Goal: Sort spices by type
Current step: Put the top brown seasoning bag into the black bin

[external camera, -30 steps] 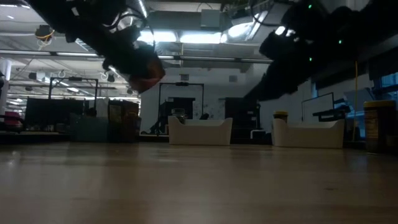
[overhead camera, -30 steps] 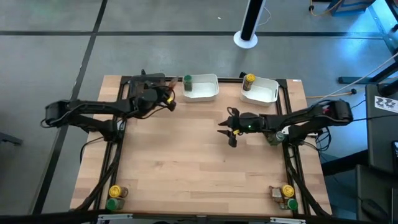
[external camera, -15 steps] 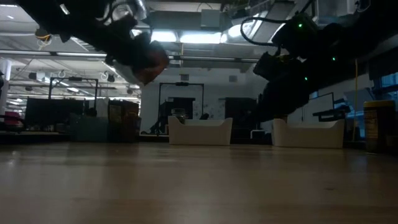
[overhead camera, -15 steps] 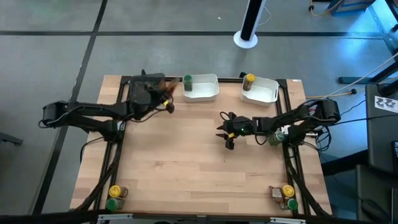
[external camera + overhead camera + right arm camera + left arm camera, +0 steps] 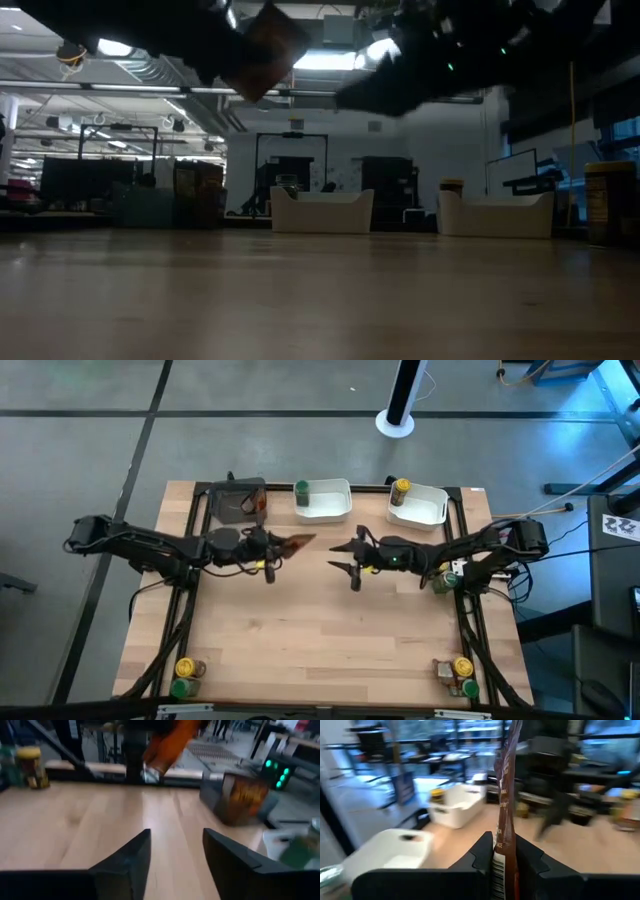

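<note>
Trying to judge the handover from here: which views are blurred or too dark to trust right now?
High view: sharp, evenly lit. Low view: backlit by ceiling lights, both arms dark silhouettes. Left wrist view: background smeared by motion, though the brown packet clamped in the left gripper reads clearly. Right wrist view: soft throughout; the right gripper stands open.
</note>
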